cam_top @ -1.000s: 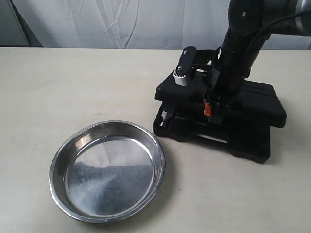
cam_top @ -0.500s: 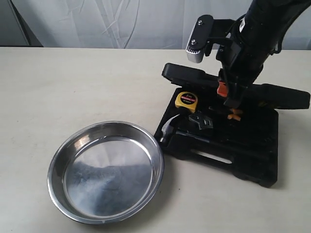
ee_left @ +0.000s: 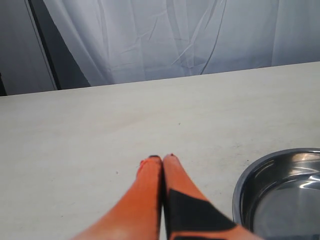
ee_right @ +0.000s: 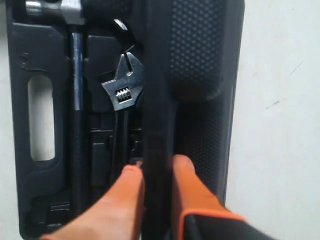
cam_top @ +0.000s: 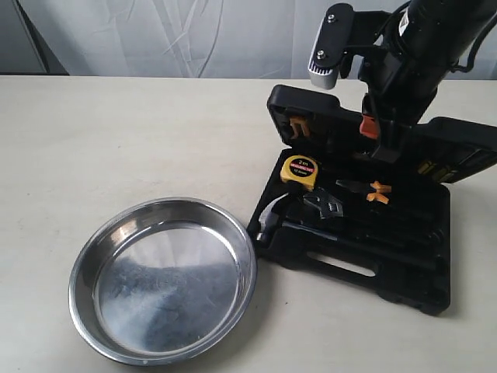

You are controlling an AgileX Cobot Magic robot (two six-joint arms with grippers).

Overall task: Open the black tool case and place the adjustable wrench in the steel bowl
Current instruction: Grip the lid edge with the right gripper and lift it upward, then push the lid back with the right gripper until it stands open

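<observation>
The black tool case [cam_top: 365, 256] lies at the right with its lid [cam_top: 326, 120] raised steeply. My right gripper [cam_top: 373, 132] is shut on the lid's front edge [ee_right: 157, 125], one orange finger on each side. Inside the tray lies the adjustable wrench [cam_top: 324, 208], silver jaw head up and black handle, also seen in the right wrist view [ee_right: 124, 90]. The steel bowl [cam_top: 163, 278] sits at the lower left, its rim in the left wrist view [ee_left: 240, 190]. My left gripper [ee_left: 162, 159] is shut on nothing over bare table beside the bowl; it is out of the exterior view.
The tray also holds a yellow tape measure [cam_top: 300, 169], a silver-headed hammer [cam_top: 272, 214], seen also in the right wrist view [ee_right: 75, 60], and orange-handled pliers [cam_top: 377, 193]. A white curtain [cam_top: 194, 35] hangs behind the table's far edge.
My right gripper has risen and swung the case lid from almost flat to steeply raised, uncovering the tools. The bowl has shifted slightly to the left.
</observation>
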